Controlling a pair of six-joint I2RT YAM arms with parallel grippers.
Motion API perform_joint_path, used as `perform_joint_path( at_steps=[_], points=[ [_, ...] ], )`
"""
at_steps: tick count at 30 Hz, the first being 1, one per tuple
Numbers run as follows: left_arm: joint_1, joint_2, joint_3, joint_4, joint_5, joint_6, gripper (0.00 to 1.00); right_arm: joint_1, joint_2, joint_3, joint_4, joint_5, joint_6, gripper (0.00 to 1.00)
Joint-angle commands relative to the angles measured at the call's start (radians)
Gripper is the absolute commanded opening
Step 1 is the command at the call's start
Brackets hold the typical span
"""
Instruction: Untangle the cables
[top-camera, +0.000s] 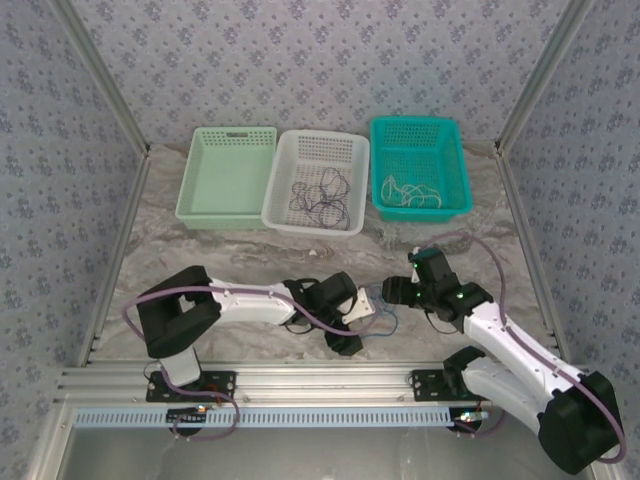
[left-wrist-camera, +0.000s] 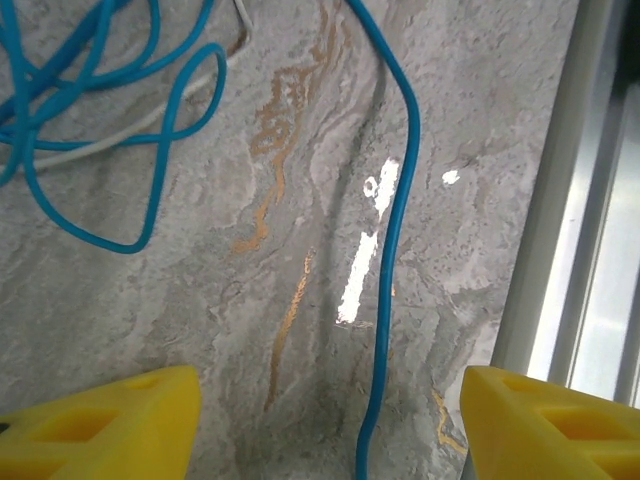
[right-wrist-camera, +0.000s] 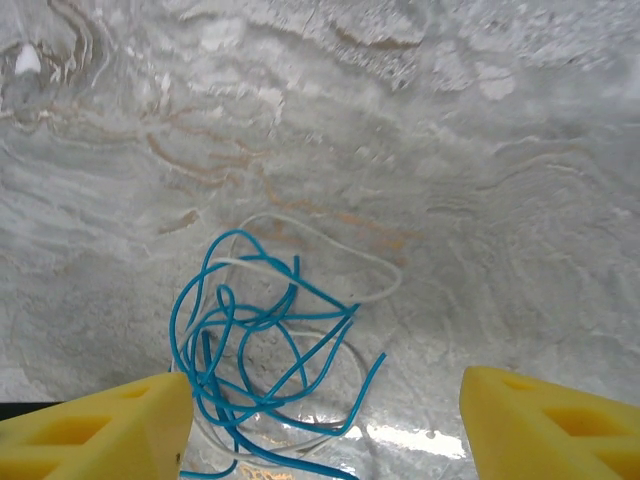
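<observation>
A tangle of blue and whitish cables (right-wrist-camera: 260, 340) lies on the marble table, low and left between my right gripper's (right-wrist-camera: 325, 420) open yellow fingers, its blue loops close to the left finger (right-wrist-camera: 100, 425). From the top the tangle (top-camera: 380, 312) sits between my left gripper (top-camera: 358, 312) and my right gripper (top-camera: 398, 291). One blue strand (left-wrist-camera: 390, 280) runs down the table between my left gripper's (left-wrist-camera: 330, 410) open fingers, touching neither. More blue loops (left-wrist-camera: 80, 120) and a whitish wire (left-wrist-camera: 120, 135) lie at the upper left of the left wrist view.
Three baskets stand at the back: a light green one (top-camera: 185, 200), a white one (top-camera: 320, 137) with dark purple cables (top-camera: 318, 195), and a teal one (top-camera: 415, 122) with whitish cables (top-camera: 415, 192). An aluminium rail (left-wrist-camera: 590, 200) runs close to the left gripper's right side.
</observation>
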Motion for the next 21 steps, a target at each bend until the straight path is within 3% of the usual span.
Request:
perform_joint_path(
  at_steps=[1,16,21],
  points=[
    [-0.025,0.047,0.057,-0.053,-0.056,0.021,0.67,-0.014,-0.001,0.006,-0.027,-0.046,-0.008,0.73],
    [-0.027,0.098,0.076,0.021,-0.117,-0.018,0.34,0.018,0.06,-0.042,0.069,-0.079,0.036,0.73],
    [-0.027,0.059,0.05,0.036,-0.13,-0.031,0.07,0.048,0.087,-0.053,0.122,-0.115,0.035,0.75]
  ],
)
